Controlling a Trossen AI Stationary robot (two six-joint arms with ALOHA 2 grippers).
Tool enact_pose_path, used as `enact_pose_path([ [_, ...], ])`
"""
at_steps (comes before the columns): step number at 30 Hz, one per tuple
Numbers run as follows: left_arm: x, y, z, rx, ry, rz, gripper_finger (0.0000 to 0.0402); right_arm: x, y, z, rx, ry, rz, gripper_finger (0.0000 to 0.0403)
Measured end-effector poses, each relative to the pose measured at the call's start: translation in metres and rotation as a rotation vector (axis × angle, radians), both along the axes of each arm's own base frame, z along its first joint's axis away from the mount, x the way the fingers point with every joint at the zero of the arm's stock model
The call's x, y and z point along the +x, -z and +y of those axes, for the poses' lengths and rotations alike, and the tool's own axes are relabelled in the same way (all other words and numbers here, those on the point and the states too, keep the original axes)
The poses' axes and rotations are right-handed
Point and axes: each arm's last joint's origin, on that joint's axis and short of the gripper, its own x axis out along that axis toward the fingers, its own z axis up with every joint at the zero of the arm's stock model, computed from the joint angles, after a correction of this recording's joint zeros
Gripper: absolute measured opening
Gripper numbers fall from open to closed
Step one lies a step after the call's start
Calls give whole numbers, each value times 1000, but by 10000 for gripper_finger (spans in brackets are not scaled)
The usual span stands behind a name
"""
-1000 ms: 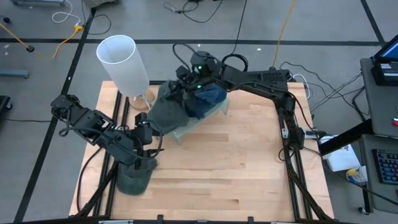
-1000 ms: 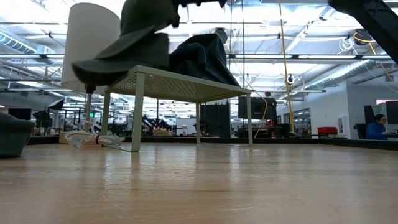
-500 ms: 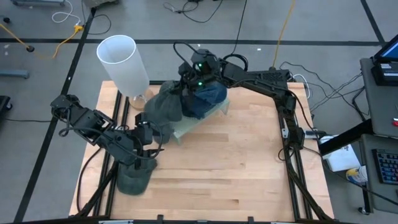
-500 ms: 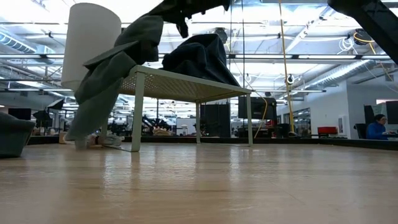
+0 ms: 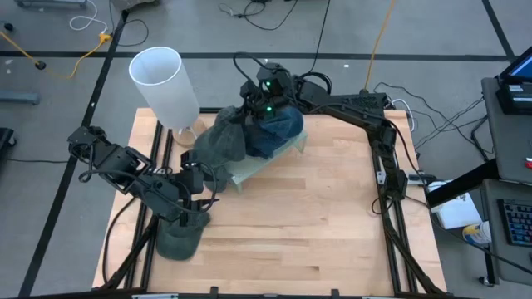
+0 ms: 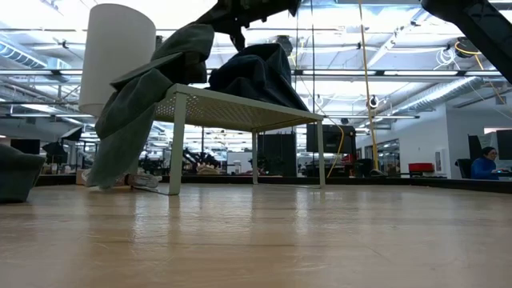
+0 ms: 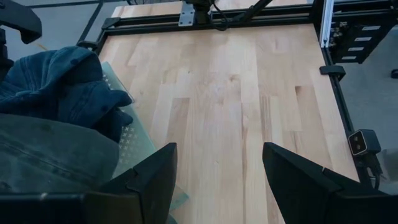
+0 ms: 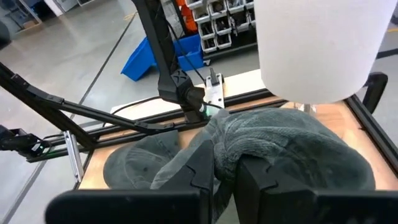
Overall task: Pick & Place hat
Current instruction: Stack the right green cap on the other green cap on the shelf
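The wooden desk (image 5: 316, 216) carries, toward its far-left corner, a tall white lamp (image 5: 163, 85) and beside it a small pale perforated rack (image 6: 240, 108). On that rack's top a blue denim hat (image 5: 278, 133) is heaped, and a grey-green hat (image 5: 218, 143) is draped over the rack's end nearest the lamp. The grey-green hat's upper fold is pinched between the pressed-together fingers of the right claw (image 8: 225, 163), which is held above the rack's lamp-side edge. From that pinch the hat hangs limp, so its long axis is judged to run steeply downward from the rack top toward the desk, with the free end pointing down and toward the lamp's foot; which part is brim cannot be told. A second grey hat (image 5: 181, 237) lies at the desk's near-left corner, with the left claw (image 7: 217, 180) held high above the desk, spread and holding nothing. The main risk is judged to be slippage: only a fold of soft cloth is gripped, so the hat could slide out under its own weight. The trailing end could also be caught on the rack's corner or leg, or be swept against the lamp, and the denim hat could be dragged off the rack if the fabrics cling.
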Motion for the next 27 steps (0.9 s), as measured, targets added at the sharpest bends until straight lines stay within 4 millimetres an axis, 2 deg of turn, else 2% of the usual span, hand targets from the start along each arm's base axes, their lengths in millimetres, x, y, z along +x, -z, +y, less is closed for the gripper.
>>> enact_pose_path([
  [4, 0, 0, 0, 0, 0, 0, 239, -9, -13, -1, 44, -72, -47, 21],
  [9, 0, 0, 0, 1, 1, 0, 239, -25, -37, 1, 0, -96, -125, 21],
  [15, 0, 0, 0, 0, 0, 0, 239, -31, -32, -4, 5, -85, -56, 21],
  [22, 0, 0, 0, 0, 0, 0, 239, -21, -39, 17, -68, -159, -142, 21],
  [27, 1, 0, 1, -1, -8, 0, 239, -20, -37, 21, -82, -172, -128, 21],
])
